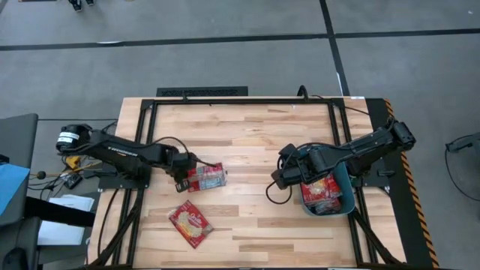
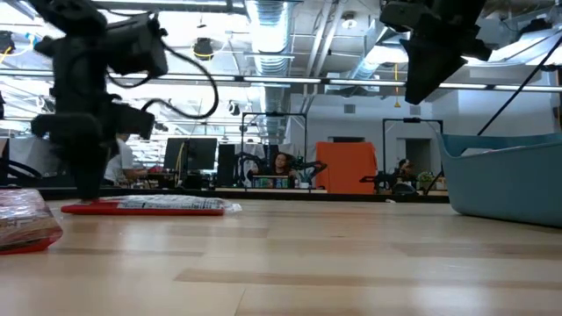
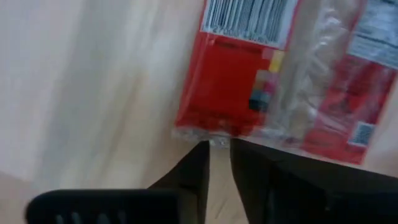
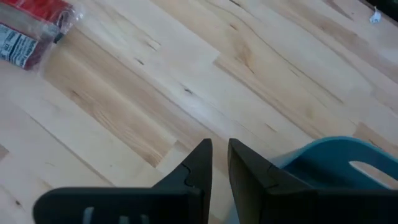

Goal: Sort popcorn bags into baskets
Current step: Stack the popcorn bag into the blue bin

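Observation:
Two red popcorn bags lie flat on the wooden table. One bag (image 1: 208, 178) (image 2: 149, 206) lies barcode side up (image 3: 249, 68) right beside my left gripper (image 1: 185, 171) (image 3: 217, 152), whose slightly open fingers point down at its left-hand short edge. The other bag (image 1: 191, 223) (image 2: 25, 224) lies nearer the table's near edge. Several more bags (image 1: 324, 191) sit in the teal basket (image 1: 346, 180) (image 2: 509, 180) (image 4: 336, 158). My right gripper (image 1: 279, 178) (image 4: 219, 152) is slightly open and hovers above the table just left of the basket. My left gripper's slightly open fingertips (image 3: 200, 155) stand at the clear sealed edge (image 3: 208, 135) of the barcode-up bag, coming from above and the table's left. The bag lies flat on the table. I cannot tell whether the tips touch that edge.
Bare wood stretches between the two arms and across the far half of the table (image 1: 247, 127). A black frame (image 1: 150, 112) runs along the table's sides. The basket stands by the right edge. People and desks show in the room beyond.

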You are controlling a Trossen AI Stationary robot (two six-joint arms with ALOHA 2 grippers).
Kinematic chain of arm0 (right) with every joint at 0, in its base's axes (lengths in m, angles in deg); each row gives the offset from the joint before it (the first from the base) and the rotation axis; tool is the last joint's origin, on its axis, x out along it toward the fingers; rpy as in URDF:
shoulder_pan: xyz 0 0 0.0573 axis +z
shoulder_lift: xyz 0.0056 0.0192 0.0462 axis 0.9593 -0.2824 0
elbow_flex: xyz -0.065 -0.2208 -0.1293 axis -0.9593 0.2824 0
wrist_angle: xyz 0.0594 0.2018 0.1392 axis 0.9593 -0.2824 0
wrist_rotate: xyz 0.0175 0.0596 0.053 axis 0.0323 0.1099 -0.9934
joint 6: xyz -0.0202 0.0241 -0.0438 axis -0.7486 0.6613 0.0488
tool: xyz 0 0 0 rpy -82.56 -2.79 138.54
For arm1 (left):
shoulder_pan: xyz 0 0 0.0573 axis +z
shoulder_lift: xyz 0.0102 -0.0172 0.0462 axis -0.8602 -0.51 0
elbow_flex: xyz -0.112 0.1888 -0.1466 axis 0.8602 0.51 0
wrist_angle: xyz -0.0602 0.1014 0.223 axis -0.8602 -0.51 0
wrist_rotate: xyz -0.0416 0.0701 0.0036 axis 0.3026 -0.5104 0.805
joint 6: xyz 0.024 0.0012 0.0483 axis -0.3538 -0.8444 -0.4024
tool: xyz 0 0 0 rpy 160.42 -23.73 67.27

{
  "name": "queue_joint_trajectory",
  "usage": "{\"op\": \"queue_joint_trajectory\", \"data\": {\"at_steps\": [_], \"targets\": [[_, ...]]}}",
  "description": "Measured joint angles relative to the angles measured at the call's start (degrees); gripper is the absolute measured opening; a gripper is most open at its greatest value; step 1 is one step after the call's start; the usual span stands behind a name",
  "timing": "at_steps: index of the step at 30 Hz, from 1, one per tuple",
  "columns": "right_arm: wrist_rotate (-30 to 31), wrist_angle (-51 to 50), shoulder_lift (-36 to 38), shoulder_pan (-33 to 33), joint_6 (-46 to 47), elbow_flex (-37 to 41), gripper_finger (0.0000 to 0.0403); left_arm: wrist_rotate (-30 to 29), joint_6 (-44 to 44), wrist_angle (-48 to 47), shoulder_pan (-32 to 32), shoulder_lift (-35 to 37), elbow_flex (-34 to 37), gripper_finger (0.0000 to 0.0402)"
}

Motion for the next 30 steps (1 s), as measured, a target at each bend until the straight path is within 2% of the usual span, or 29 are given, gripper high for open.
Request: {"op": "queue_joint_trajectory", "data": {"at_steps": [4,9,16,20,22,27,30], "targets": [[0.0,3.6,0.0,0.0,-3.5,0.0,0.0076,2.6,5.2,9.0,0.0,0.2,3.1,0.0089],[-0.1,16.9,-0.6,-0.2,-14.3,0.0,0.0076,5.5,5.2,20.8,0.2,-0.6,3.6,0.0100],[-3.6,32.2,-10.2,-0.4,-34.7,0.0,0.0092,12.4,4.9,39.1,1.3,-8.4,3.5,0.0100],[-8.1,34.1,-17.0,-1.2,-40.9,-0.6,0.0139,13.0,4.2,44.2,1.3,-11.8,3.2,0.0100],[-7.9,35.9,-19.7,-1.4,-46.0,-1.9,0.0172,12.1,3.2,44.6,1.4,-12.9,2.3,0.0100],[-3.2,39.0,-26.1,-1.2,-61.5,-5.1,0.0259,13.9,1.9,44.2,1.9,-15.8,0.5,0.0100],[0.7,38.6,-28.7,-1.2,-67.8,-7.4,0.0288,14.6,-0.4,43.2,1.9,-15.5,-0.8,0.0100]]}}
